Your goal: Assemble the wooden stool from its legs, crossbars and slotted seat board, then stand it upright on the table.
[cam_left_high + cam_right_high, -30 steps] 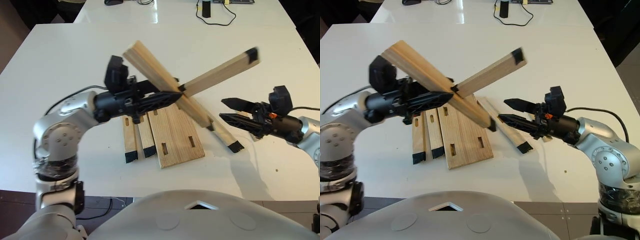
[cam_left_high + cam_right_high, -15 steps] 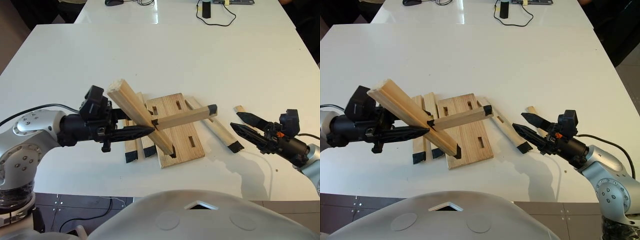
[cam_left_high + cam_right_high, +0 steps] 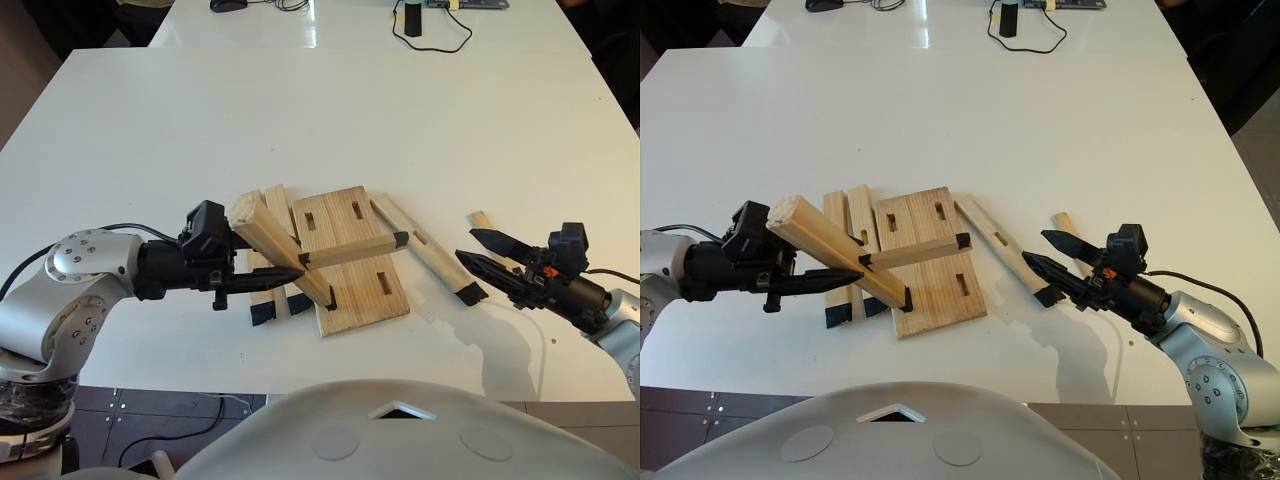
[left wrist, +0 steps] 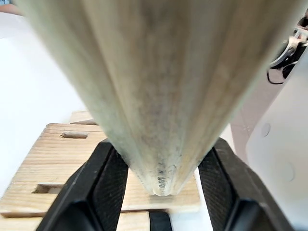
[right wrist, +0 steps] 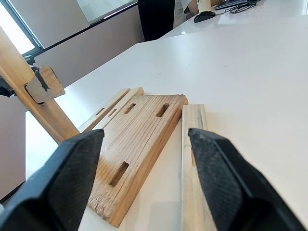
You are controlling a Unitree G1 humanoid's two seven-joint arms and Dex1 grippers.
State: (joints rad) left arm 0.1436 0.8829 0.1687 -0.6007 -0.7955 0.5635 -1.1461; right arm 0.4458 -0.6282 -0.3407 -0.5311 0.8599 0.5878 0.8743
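Clamped tight in the left gripper (image 3: pixel 290 272): a leg (image 3: pixel 268 238) with a crossbar (image 3: pixel 355 249) pegged across it, tilted, foot end down on the near-left part of the seat board (image 3: pixel 340 215). Cannot tell whether seated in a slot. Board flat at mid-table; just right of it, a loose leg (image 3: pixel 420 245). At near right, spread wide and holding nothing: the right gripper (image 3: pixel 466 246), close to that leg's dark end.

Probably light, stiff, dry wood. Not fragile, but apt to pivot at the joint. Best gripped across flat faces near mid-length, clear of slots.

Against a second ago: assembly lowered from high above the board onto it. Right gripper drawn back, nearer and lower.
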